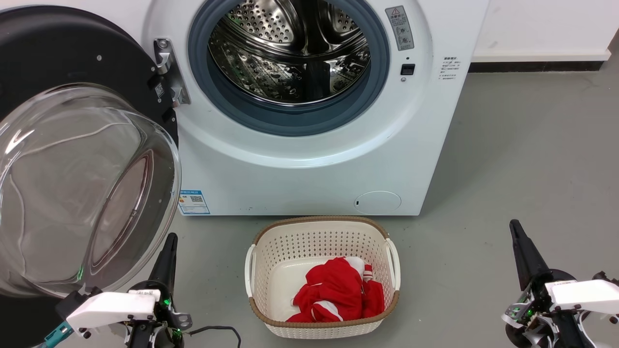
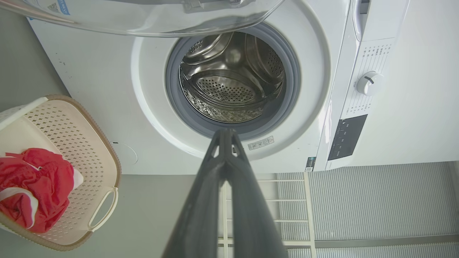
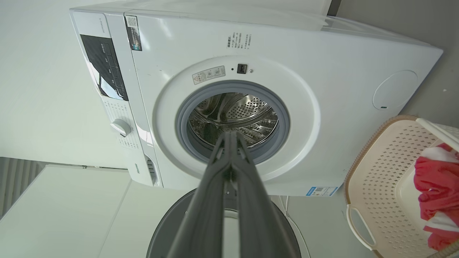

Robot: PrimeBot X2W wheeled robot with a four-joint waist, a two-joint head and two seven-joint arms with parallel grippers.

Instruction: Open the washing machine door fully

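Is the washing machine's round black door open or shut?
Open: the round glossy black door stands swung aside on its metal hinge, leaving the perforated steel drum exposed.

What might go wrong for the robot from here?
The left gripper sits close beside the bulging glass of the washing machine door; a careless swing might knock it. The basket stands on the floor right before the washing machine, so rolling forward might shove it.

warning triangle (image 1: 395, 11) on sticker (image 1: 399, 27), washing machine (image 1: 300, 188) front; wording illegible
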